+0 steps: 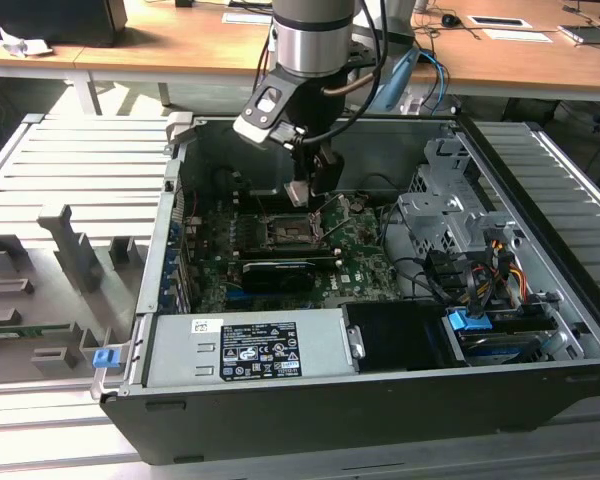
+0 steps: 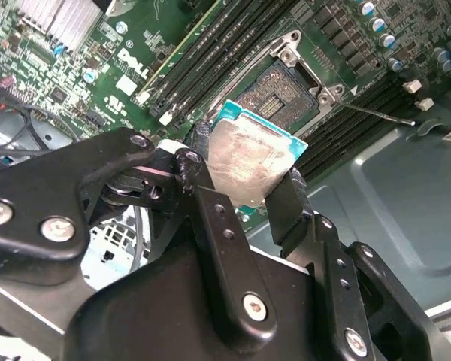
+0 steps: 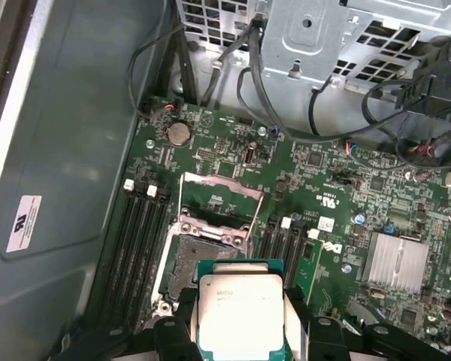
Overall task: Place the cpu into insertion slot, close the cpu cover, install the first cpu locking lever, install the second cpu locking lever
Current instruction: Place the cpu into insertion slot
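Note:
The cpu (image 2: pixel 252 162), a small square chip with a pale metal top and a teal rim, sits between my gripper's (image 2: pixel 248 171) black fingers (image 2: pixel 203 162). In the first wrist view the cpu (image 3: pixel 240 316) hangs just above and partly over the open insertion slot (image 3: pixel 199 263). The cpu cover (image 3: pixel 219 183) stands tilted up at the slot's far side. A thin locking lever (image 2: pixel 379 114) sticks out beside the slot (image 2: pixel 278 90). In the exterior view my gripper (image 1: pixel 305 192) hovers over the slot (image 1: pixel 290 232) inside the computer case.
Memory slots (image 3: pixel 139 241) flank the socket. A long black card (image 1: pixel 280 272) lies in front of it, with the power supply (image 1: pixel 245 350) nearer. A metal drive cage (image 1: pixel 450 215) and cables stand toward the exterior view's right. A finned heatsink (image 3: pixel 395 263) sits on the board.

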### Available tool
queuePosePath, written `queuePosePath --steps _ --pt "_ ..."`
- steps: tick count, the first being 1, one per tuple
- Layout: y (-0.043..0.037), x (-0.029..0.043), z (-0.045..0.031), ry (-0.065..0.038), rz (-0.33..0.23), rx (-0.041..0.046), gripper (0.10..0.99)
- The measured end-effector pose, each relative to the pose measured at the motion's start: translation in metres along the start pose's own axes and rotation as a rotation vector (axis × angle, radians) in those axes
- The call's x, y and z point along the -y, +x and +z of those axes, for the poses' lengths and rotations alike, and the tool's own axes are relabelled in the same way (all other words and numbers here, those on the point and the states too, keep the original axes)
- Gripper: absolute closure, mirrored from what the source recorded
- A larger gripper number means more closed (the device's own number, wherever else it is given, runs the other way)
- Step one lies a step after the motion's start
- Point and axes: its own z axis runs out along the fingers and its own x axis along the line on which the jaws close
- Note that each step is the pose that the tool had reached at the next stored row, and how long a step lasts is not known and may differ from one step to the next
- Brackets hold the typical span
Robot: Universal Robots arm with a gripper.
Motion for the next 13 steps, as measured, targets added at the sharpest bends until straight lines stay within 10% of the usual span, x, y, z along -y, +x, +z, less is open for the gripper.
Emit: queuePosePath --steps 13 --pt "-0.0001 0.0006 0.0064 0.000 0.016 0.0014 0.545"
